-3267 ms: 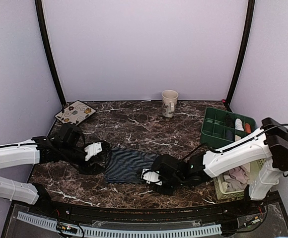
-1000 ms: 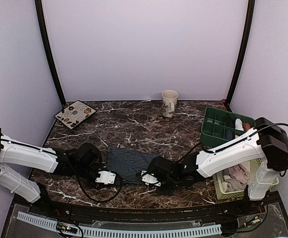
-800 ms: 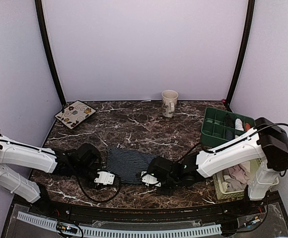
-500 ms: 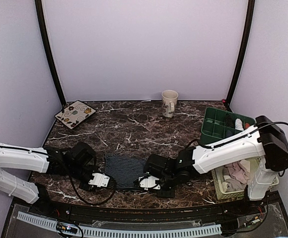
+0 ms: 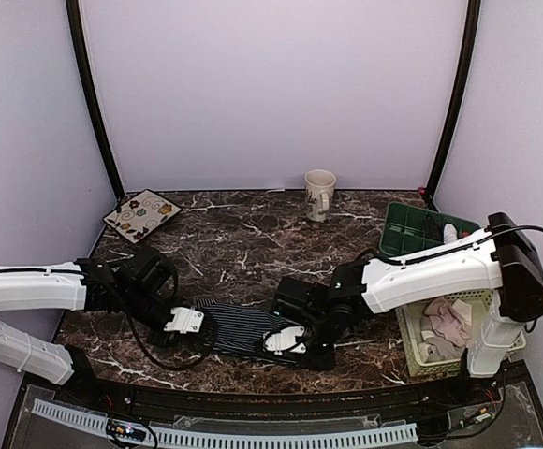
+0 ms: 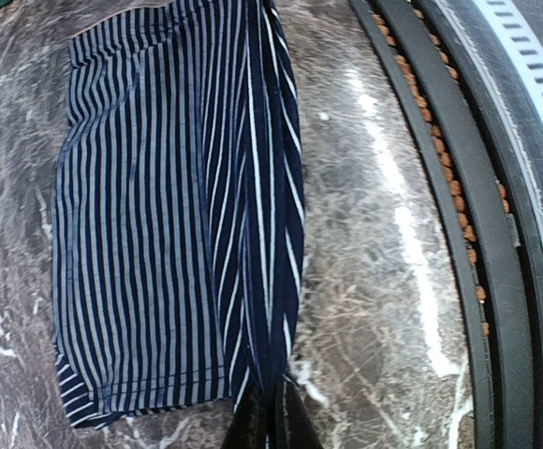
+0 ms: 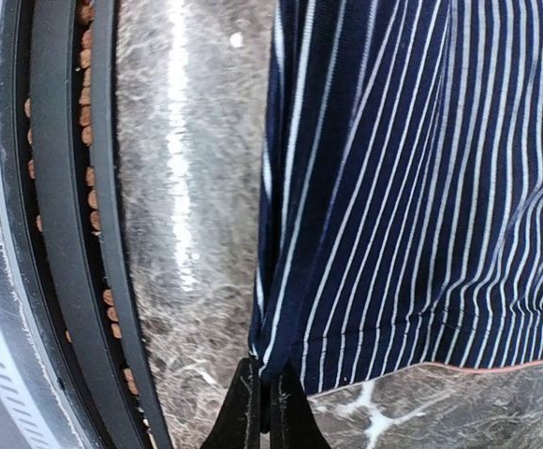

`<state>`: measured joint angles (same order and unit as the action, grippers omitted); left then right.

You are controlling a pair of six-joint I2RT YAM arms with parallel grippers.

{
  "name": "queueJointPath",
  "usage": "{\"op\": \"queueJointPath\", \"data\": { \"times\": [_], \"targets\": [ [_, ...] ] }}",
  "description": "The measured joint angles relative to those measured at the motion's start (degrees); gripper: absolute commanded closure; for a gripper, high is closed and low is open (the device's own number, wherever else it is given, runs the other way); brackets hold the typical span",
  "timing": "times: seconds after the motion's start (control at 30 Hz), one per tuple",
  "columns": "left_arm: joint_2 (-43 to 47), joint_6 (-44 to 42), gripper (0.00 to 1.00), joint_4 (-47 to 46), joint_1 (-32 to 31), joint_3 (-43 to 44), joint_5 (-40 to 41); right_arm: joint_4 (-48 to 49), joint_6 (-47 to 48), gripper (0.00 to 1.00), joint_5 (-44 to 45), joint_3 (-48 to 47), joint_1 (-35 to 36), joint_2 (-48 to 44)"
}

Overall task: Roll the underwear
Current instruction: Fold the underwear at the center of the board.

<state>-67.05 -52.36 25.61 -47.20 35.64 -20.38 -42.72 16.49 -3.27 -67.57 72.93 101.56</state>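
The navy underwear (image 5: pixel 239 323) with thin white stripes lies flat on the marble table, close to its front edge. My left gripper (image 5: pixel 201 326) is shut on the left end of the cloth's near edge. In the left wrist view its fingers (image 6: pixel 271 423) pinch a folded ridge of the underwear (image 6: pixel 159 234). My right gripper (image 5: pixel 274 343) is shut on the right near corner. The right wrist view shows its tips (image 7: pixel 268 404) clamped on the hem of the underwear (image 7: pixel 421 187). The edge between the two grippers is raised into a narrow fold.
A beige mug (image 5: pixel 320 194) stands at the back. A patterned tile (image 5: pixel 141 214) lies back left. A green divided tray (image 5: pixel 412 234) sits at the right, with a pale basket (image 5: pixel 419 356) holding pinkish cloth in front of it. A black rail (image 6: pixel 440 187) borders the table's front edge.
My left gripper has closed on the near edge of the underwear. Both arms have shifted, and the cloth now lies lower and flatter, nearer the front edge.
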Motion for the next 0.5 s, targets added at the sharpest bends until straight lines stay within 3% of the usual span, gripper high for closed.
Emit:
{"op": "queueJointPath", "data": {
  "times": [0.5],
  "targets": [
    [-5.7, -2.3, 1.0, -1.8, 6.1, 4.0, 0.3, -5.7, 1.7, 1.0, 2.4, -6.8, -6.3, 1.3]
  ]
}}
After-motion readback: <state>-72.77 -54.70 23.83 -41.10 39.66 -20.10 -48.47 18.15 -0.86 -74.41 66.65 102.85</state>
